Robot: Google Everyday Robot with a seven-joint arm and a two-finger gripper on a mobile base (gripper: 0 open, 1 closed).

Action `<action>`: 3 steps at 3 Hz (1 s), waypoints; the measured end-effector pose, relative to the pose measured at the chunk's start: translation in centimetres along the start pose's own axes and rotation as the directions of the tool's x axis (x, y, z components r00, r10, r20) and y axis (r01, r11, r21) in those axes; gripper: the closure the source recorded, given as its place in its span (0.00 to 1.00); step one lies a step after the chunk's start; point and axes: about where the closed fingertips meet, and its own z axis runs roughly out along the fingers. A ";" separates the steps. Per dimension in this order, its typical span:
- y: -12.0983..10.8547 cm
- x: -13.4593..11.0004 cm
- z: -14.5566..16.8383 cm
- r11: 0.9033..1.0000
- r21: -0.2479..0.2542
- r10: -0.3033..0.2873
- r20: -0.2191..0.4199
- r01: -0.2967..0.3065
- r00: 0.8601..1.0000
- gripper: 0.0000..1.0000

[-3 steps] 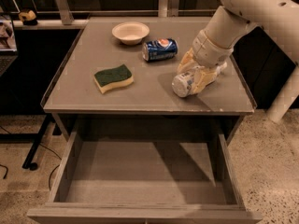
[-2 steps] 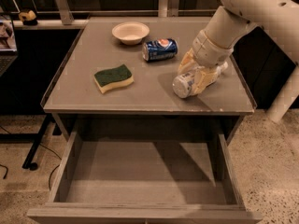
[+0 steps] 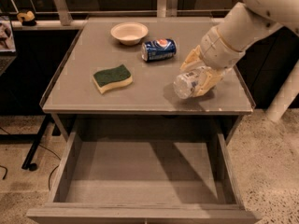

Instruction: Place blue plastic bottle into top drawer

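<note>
Evidently the fingers (image 3: 208, 80) are clamped around the blue plastic bottle (image 3: 188, 83), one on each side of its body, gripping it sideways so that one end pokes out past them. It sits low over the counter (image 3: 140, 99); it does not touch. The sideways hold suits a carry to the top drawer (image 3: 140, 171), which stands pulled open below and in front of the fingers with nothing visible inside. Just beyond the fingers lies a Pepsi can (image 3: 159, 49); farther off sit a sponge (image 3: 112, 78) and an apparently empty bowl (image 3: 129, 33).
</note>
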 end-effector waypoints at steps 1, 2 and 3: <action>1.8 -1.7 -1.8 0.997 0.079 0.021 0.023 -0.023 1.000 1.00; 4.5 -3.7 -3.1 0.983 0.172 0.050 0.089 -0.065 0.995 1.00; 7.1 -5.6 -4.8 0.956 0.265 0.086 0.152 -0.124 0.985 1.00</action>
